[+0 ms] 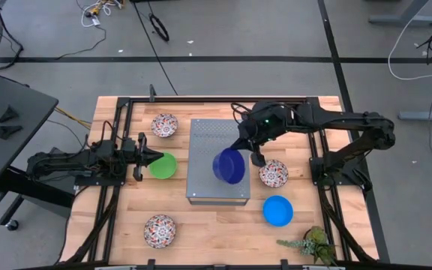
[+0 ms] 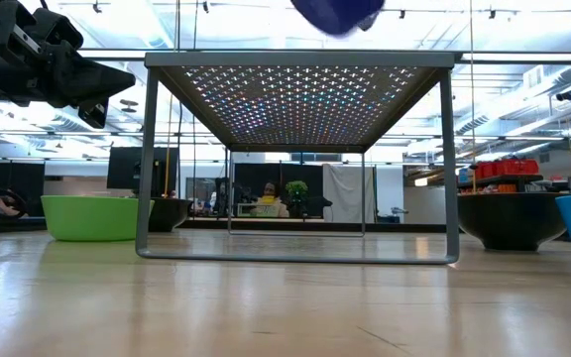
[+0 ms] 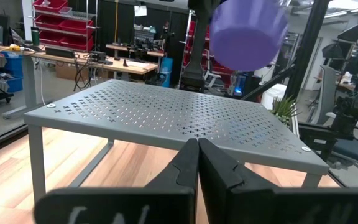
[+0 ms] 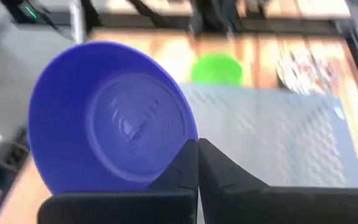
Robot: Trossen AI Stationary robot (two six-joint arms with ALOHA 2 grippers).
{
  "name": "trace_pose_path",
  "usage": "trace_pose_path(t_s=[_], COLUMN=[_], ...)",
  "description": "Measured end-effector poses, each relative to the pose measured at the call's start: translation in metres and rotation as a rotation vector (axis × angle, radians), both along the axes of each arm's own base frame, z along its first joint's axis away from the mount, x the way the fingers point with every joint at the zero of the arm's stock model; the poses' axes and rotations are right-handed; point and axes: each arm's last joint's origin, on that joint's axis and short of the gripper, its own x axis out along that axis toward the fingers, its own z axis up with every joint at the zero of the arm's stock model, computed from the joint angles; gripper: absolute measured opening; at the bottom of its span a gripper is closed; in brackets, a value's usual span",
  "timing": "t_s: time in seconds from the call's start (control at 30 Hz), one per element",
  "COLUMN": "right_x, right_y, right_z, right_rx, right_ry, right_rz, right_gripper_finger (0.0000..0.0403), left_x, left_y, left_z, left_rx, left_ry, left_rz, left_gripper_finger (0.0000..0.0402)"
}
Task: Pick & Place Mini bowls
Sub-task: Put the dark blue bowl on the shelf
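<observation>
The navy mini bowl (image 1: 229, 166) hung in the air above the grey perforated metal box (image 1: 217, 133), tilted on its side with its mouth toward the right wrist camera. The right gripper (image 1: 247, 152) pinched its rim, fingers pressed together on the thin wall, so the bowl lay directly beyond the fingertips and over the box's flat top, which looked the likeliest place to set it. It appeared smooth, glossy and round, with faint concentric rings inside. The left gripper (image 1: 145, 157), fingers closed on nothing, waited well above the table. Three floral bowls (image 1: 164, 124) and a bright blue bowl (image 1: 277, 211) sat on the wooden table (image 1: 216, 225).
</observation>
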Motion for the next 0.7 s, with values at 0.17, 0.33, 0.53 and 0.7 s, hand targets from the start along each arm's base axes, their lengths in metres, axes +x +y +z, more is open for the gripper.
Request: trace_pose_path(t_s=[0.17,0.33,0.53,0.7], right_x=[0.007,0.017,0.021,0.019], right_y=[-0.002,-0.003,-0.004,-0.006], right_z=[0.004,0.004,-0.001,-0.004], right_rx=[-0.019,-0.035,-0.035,0.044], right_ry=[0.15,0.205,0.253,0.296], right_rz=[-0.043,-0.058,-0.067,-0.16], right_gripper_finger=[0.0,0.0,0.0,0.0], left_x=[0.0,0.0,0.0,0.0], left_y=[0.0,0.0,0.0,0.0], left_z=[0.0,0.0,0.0,0.0], left_rx=[0.0,0.0,0.0,0.0], left_ry=[0.001,0.0,0.0,-0.004], left_rz=[0.0,0.0,0.0,0.0], left_gripper_finger=[0.0014,0.0014,0.0014,0.0014])
